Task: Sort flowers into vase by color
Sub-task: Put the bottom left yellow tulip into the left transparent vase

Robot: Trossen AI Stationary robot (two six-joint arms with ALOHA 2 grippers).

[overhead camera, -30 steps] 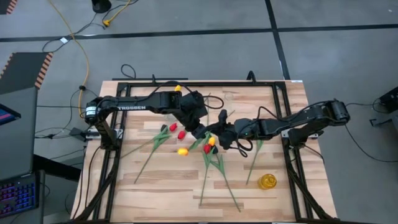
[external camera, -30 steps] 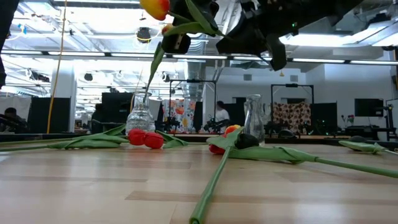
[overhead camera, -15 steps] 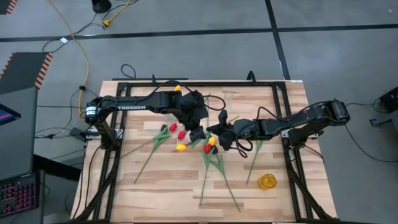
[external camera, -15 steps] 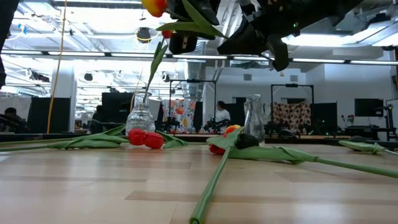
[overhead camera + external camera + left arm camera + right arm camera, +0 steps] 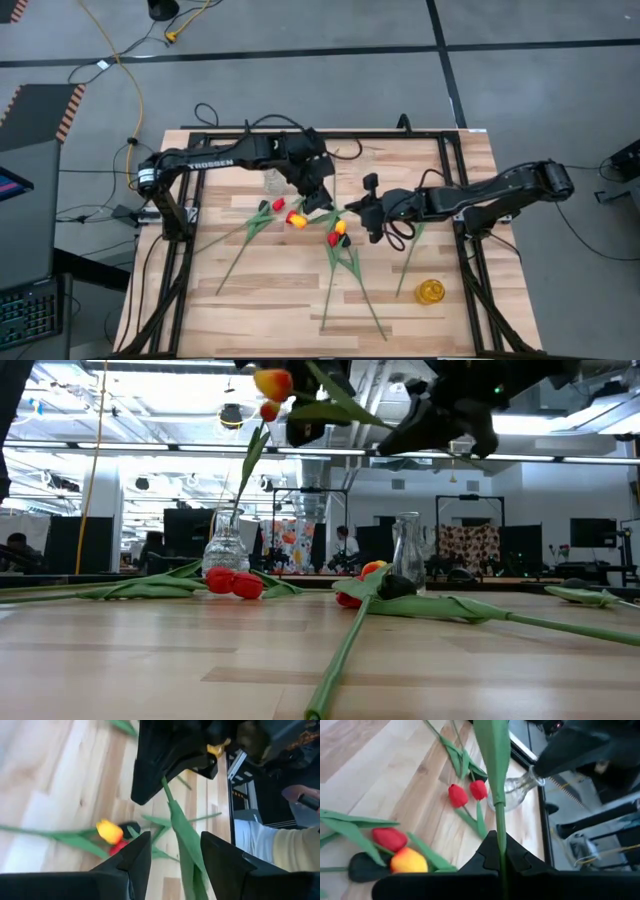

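A yellow-and-red tulip [image 5: 297, 218] hangs in the air over the table's middle, its head [image 5: 272, 382] toward the left. My right gripper [image 5: 500, 837] is shut on its green stem. My left gripper [image 5: 175, 836] stands open just left of the right one, with one finger on each side of the same stem [image 5: 176, 815]; whether they touch it I cannot tell. Red tulips [image 5: 278, 204] lie on the wood by a glass vase [image 5: 225, 545] that holds one stem. A red, a yellow and a black tulip [image 5: 390, 839] lie under the grippers. My right gripper pinches the tulip's stem [image 5: 500, 851] between its two fingers. The fingers come from the table's right, slanting a little down, and the stem and its leaf [image 5: 492, 750] run on ahead of them. The tulip is lifted clear of the table, roughly level.
A second, empty glass vase [image 5: 407, 545] stands at the far middle. A small yellow glass [image 5: 430, 292] sits near the front right. More tulips [image 5: 345, 275] lie across the table's near half. A black frame [image 5: 455, 180] edges the table.
The tulip has passed from my left gripper to my right. The right has shut on the stem and drawn back toward the table's right. The left has opened, rolled, and gone a little toward the far edge. The tulip's head has moved toward the far edge, still clear of the table.
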